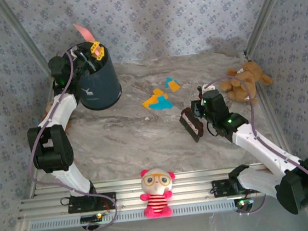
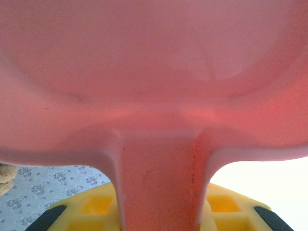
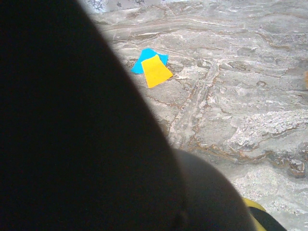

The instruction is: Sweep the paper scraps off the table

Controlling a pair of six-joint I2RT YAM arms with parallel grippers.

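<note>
Pink plastic of the dustpan (image 2: 154,72) crowds the left wrist camera. Its handle (image 2: 159,183) runs down between the yellow fingers (image 2: 91,207) of the left claw (image 1: 95,50), which is clenched on it. From above, the pan's edge pokes up over the rim of a dark blue-grey bin (image 1: 104,90) at the far left of the bench (image 1: 119,147). Held tilted there, it looks placed for tipping a load into the bin, though neither the pan's contents nor the bin's inside can be made out.

On the right side, the right claw (image 1: 199,116) is clamped tight on a dark hand brush (image 1: 191,125), low over the bench. Whether the bristles touch the surface I cannot tell. From that spot it could drag debris leftward.

The paper scraps (image 1: 157,100) lie on the bench near its middle, right of the bin and just far-left of the brush. They form a main orange-and-teal cluster with a smaller pair (image 1: 171,83) beyond it. The right wrist camera shows an orange piece overlapping a teal one (image 3: 153,67). I judge the sweeping unfinished: the dustpan would need to be set beside these scraps for the brush to push them in.

A teddy bear (image 1: 247,81) at the far right and a plush doll (image 1: 156,192) on the near rail sit well apart from them.
</note>
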